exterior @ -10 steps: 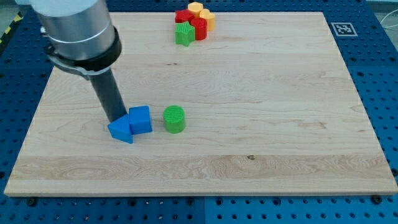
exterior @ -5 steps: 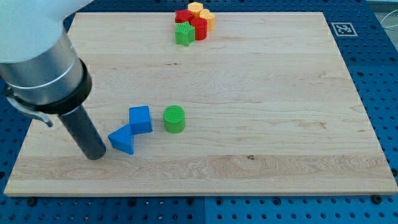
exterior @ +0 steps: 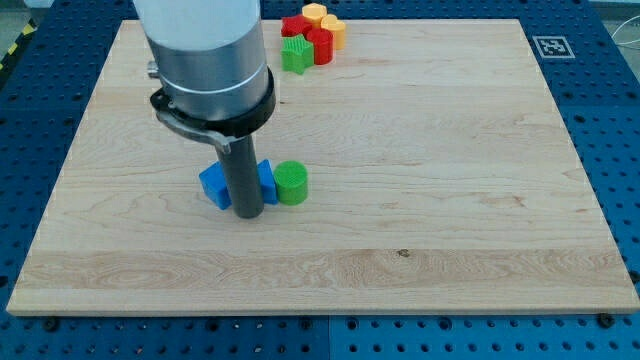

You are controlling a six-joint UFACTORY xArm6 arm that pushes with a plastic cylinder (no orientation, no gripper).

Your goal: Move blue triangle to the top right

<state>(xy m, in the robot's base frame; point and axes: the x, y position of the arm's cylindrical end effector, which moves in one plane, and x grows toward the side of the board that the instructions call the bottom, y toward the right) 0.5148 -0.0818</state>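
Note:
Two blue blocks sit left of the board's (exterior: 450,200) middle, with my rod standing in front of them. One blue block (exterior: 213,186), which looks like a cube, shows to the left of the rod. The other blue block (exterior: 267,179) shows to its right and touches a green cylinder (exterior: 292,184). My tip (exterior: 248,214) rests on the board just below and between the two blue blocks, close against them. The rod hides their inner sides, so their shapes are hard to make out.
A tight cluster sits at the view's top edge: a green block (exterior: 295,55), red blocks (exterior: 318,44), a yellow block (exterior: 315,13) and an orange block (exterior: 335,30). A fiducial marker (exterior: 551,46) is at the board's top right corner.
My tip has swung from the left of the blue triangle to below the two blue blocks. The blue triangle and the green cylinder have shifted right and slightly up, now bunched together.

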